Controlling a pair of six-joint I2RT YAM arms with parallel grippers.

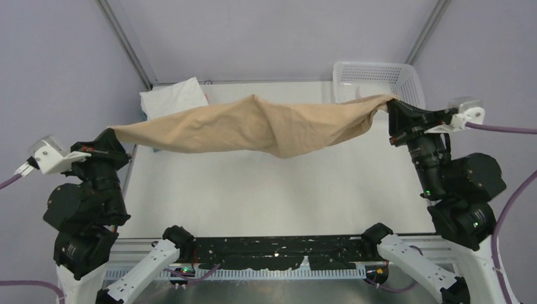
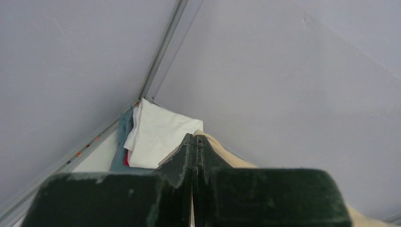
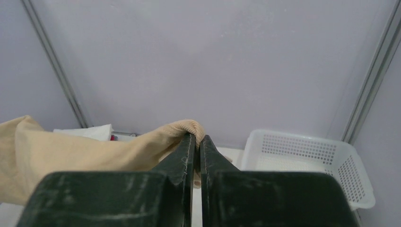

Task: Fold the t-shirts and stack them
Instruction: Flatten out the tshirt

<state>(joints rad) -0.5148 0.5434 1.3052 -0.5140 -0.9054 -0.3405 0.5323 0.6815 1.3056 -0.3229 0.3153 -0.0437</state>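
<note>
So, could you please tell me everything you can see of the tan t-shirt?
The tan t-shirt is plain, soft, matte cloth, wrinkled and bunched, with a twist near its middle. It hangs stretched between the two arms, sagging slightly above the white table. The left gripper pinches one end, the right gripper the other, fingers shut on the fabric. Nothing else appears to touch it.

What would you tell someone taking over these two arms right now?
Left claw: shut on one end of the tan shirt.
Right claw: shut on the other end.
The shirt hangs stretched between them above the table.
Done: a folded pile, white on top, at the far left corner.
To do: lay the tan shirt down, fold it, add it to the pile.
</note>
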